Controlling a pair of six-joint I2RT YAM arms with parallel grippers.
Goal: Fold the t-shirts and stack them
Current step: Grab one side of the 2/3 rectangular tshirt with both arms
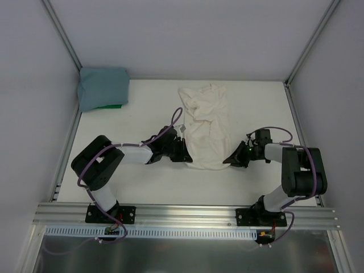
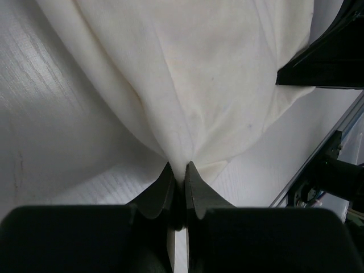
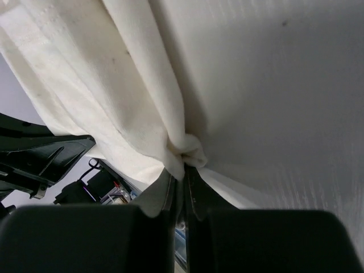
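Observation:
The cream t-shirt (image 1: 206, 128) lies crumpled lengthwise in the middle of the table, bunched at its far end. My left gripper (image 1: 185, 156) is shut on the shirt's near left corner, the cloth (image 2: 187, 102) pinched between its jaws (image 2: 181, 170). My right gripper (image 1: 228, 160) is shut on the near right corner, a wad of cloth (image 3: 185, 149) bunched at its jaws (image 3: 183, 173). The teal-blue t-shirt (image 1: 103, 87) lies folded at the far left corner of the table.
A green item (image 1: 109, 106) peeks out under the teal shirt. Frame posts (image 1: 62, 34) stand at the far left and far right (image 1: 310, 42). A metal rail (image 1: 187, 215) runs along the near edge. The white table (image 1: 159, 185) is bare in front.

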